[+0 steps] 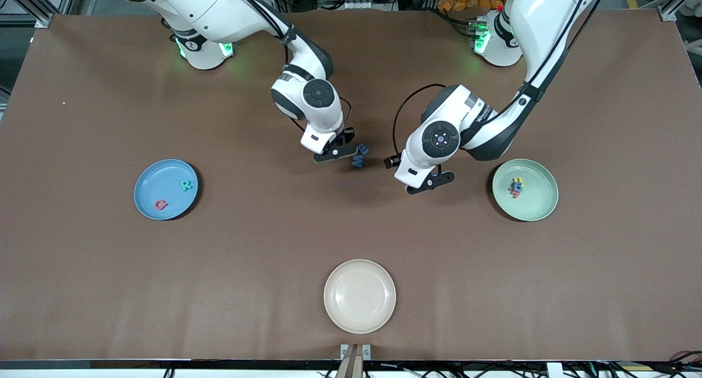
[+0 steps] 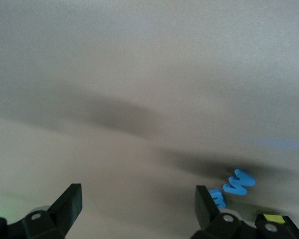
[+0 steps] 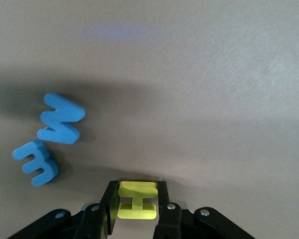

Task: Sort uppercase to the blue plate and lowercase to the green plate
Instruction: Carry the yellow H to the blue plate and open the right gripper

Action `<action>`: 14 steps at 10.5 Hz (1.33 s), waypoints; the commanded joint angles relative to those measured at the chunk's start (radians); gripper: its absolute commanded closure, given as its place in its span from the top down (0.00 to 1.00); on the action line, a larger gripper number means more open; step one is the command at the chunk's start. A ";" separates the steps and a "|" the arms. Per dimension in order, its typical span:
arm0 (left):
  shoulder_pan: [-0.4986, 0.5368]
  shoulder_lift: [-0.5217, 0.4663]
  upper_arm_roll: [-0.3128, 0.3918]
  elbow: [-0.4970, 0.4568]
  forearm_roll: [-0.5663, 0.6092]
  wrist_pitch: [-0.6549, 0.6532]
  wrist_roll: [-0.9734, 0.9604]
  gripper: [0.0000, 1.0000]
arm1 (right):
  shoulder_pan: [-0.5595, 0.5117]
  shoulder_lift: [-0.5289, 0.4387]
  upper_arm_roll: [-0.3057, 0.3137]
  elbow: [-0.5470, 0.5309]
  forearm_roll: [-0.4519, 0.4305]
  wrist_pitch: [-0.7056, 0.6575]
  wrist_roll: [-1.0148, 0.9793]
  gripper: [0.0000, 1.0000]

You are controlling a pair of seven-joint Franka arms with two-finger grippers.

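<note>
Toward the right arm's end of the table I see the blue plate [image 1: 165, 189], with the red Q [image 1: 160, 205] and the green R [image 1: 187, 185] lying flat in it, apart from each other. Moving toward the table's middle, the right gripper [image 1: 334, 151] hangs low over the brown table [image 1: 82, 285], and my right wrist view shows its fingers [image 3: 109, 205] clamped on the yellow H [image 3: 136, 200]. Just beside it lie the blue W [image 1: 358, 160] and the blue E-like piece [image 1: 362, 148], on the table and touching. Nearest the front camera sits the cream plate [image 1: 360, 295]. Next comes the left gripper [image 1: 429, 182], over bare table between the blue letters and the green plate [image 1: 525, 190], its fingers [image 2: 69, 205] spread wide with nothing between them. On the green plate I see a small cluster of lowercase letters [image 1: 516, 187], yellow, blue and red, lying close together.
</note>
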 commanded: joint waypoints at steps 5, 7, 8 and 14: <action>-0.087 0.013 -0.001 -0.064 -0.059 0.182 -0.158 1.00 | -0.097 -0.078 -0.280 0.101 0.113 -0.300 -0.652 0.24; -0.128 0.030 -0.001 -0.064 -0.059 0.217 -0.202 1.00 | -0.134 -0.098 -0.358 0.098 0.127 -0.366 -0.835 0.24; -0.149 0.041 0.001 -0.064 -0.057 0.236 -0.237 1.00 | -0.134 -0.111 -0.410 0.098 0.130 -0.415 -0.897 0.24; -0.222 0.111 0.016 -0.054 -0.025 0.285 -0.345 0.94 | -0.149 -0.129 -0.677 0.039 0.172 -0.538 -1.227 0.25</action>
